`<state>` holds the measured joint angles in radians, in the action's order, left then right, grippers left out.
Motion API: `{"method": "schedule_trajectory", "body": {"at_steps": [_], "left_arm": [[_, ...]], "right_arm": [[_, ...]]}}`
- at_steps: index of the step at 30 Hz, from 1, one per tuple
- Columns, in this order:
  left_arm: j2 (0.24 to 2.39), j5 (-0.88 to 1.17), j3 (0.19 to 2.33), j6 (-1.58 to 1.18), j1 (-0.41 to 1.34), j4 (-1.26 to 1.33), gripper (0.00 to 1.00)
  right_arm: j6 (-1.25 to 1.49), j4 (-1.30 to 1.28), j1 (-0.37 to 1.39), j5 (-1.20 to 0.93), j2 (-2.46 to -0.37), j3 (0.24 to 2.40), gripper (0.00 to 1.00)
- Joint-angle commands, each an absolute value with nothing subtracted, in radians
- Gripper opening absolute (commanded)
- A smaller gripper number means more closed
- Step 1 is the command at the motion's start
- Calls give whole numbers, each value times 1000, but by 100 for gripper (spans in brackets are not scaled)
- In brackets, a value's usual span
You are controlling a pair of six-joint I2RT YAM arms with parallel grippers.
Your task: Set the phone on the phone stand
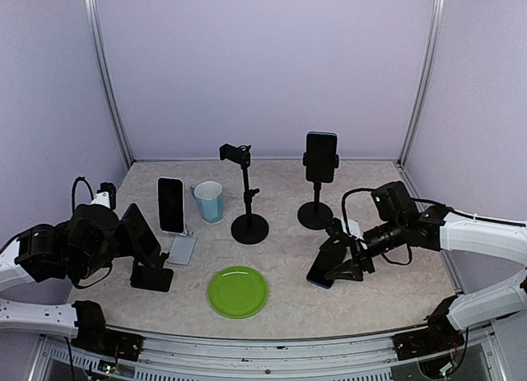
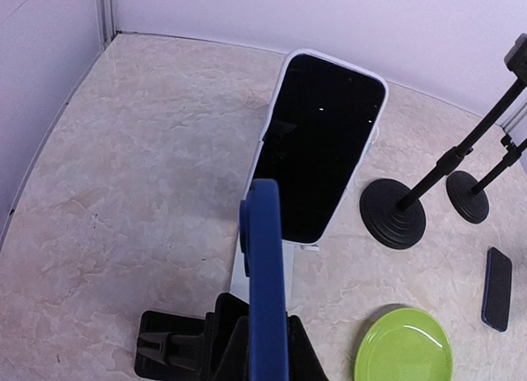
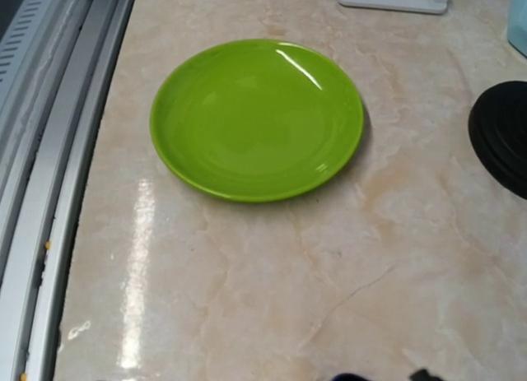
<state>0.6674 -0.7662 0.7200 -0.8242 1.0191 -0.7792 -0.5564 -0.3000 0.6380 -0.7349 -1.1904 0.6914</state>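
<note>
Off to one side, the left gripper (image 1: 125,235) has its jaws clamped on the blue-edged phone (image 2: 265,266), which is tilted right above the low black stand (image 1: 152,277). Whether its bottom edge touches the stand, I cannot tell. Picked up and lined up, I'd say, with seating and release left to do. On the other side, the right gripper (image 1: 344,262) shows jaws wide apart, just beside a second phone (image 2: 496,288) lying flat on the bench (image 1: 284,257). At the back, the white stand (image 1: 183,249) and a tall clamp stand (image 1: 316,210) already carry phones.
</note>
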Motion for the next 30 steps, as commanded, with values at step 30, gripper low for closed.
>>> {"method": "schedule_trajectory", "body": {"at_steps": [30], "left_arm": [[737,-737,702,-768,997,-714,38]], "right_arm": [[-594,-347,632,-747,-1284,719,79]]}}
